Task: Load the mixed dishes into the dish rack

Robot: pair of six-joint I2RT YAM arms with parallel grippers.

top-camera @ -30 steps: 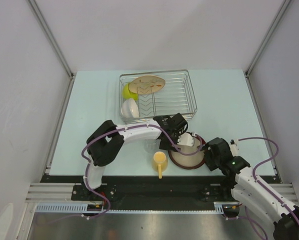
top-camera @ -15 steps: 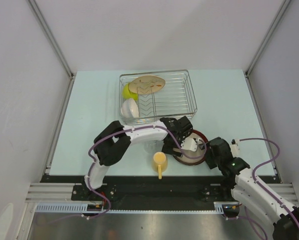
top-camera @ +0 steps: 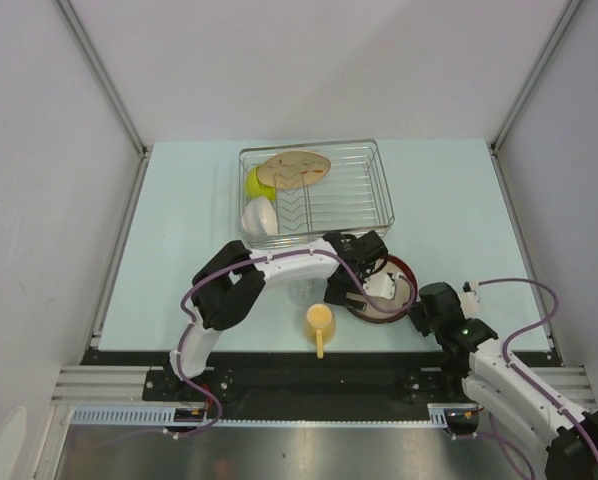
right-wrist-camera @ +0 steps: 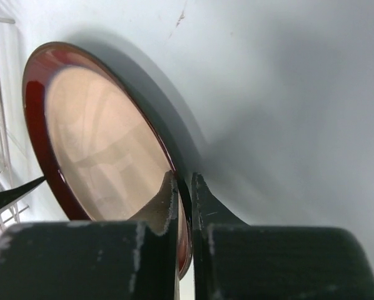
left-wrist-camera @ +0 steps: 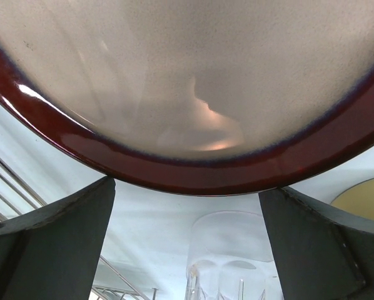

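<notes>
Left arm (top-camera: 279, 265): white tubular links, black joint housings, a purple cable (top-camera: 194, 290) run along it (in loose loops, standing off the links). Right arm (top-camera: 504, 370): same build, with white links, black joints and purple cable, plus a small green light (top-camera: 466, 326) on one black housing. Left tool (left-wrist-camera: 187, 212) — two dark grey wedge fingers (left-wrist-camera: 49, 231). Right tool (right-wrist-camera: 186, 200) — black fingers (right-wrist-camera: 165, 209), edges scuffed pale.

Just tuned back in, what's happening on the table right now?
The right gripper is pinched on the rim of the red-rimmed plate, in front of the dish rack. The left gripper is open, fingers just beside the plate's left rim. A floral plate, green bowl and white bowl sit in the rack; the yellow mug and glass are on the table.
</notes>
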